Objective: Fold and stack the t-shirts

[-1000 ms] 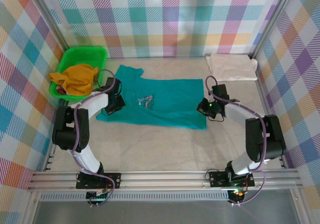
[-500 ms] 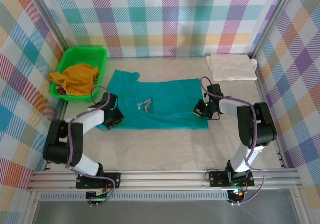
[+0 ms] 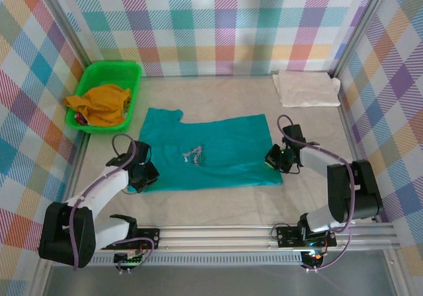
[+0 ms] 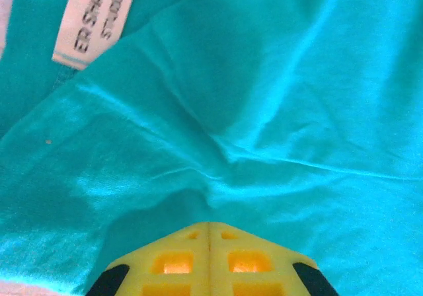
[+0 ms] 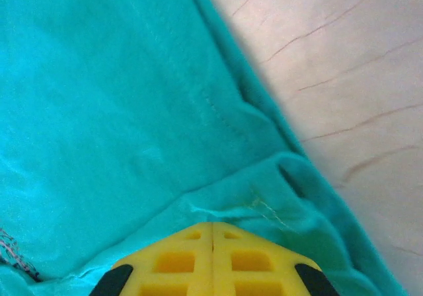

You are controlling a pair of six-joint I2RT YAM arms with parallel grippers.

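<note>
the teal t-shirt (image 3: pixel 218 147) lies flat, just right of the green basket (image 3: pixel 109 68); the cream t-shirt (image 3: pixel 305 88) sits far right of it. left gripper (image 3: pixel 142 175) and right gripper (image 3: pixel 276 158) each pinch a teal corner, fingers closed. let go of both, leaving the cloth flat, then move to its far edge.

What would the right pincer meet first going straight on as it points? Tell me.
The teal t-shirt: the right pincer looks shut on its bunched edge, and more of that cloth lies straight ahead. Depth is hard to judge.
</note>
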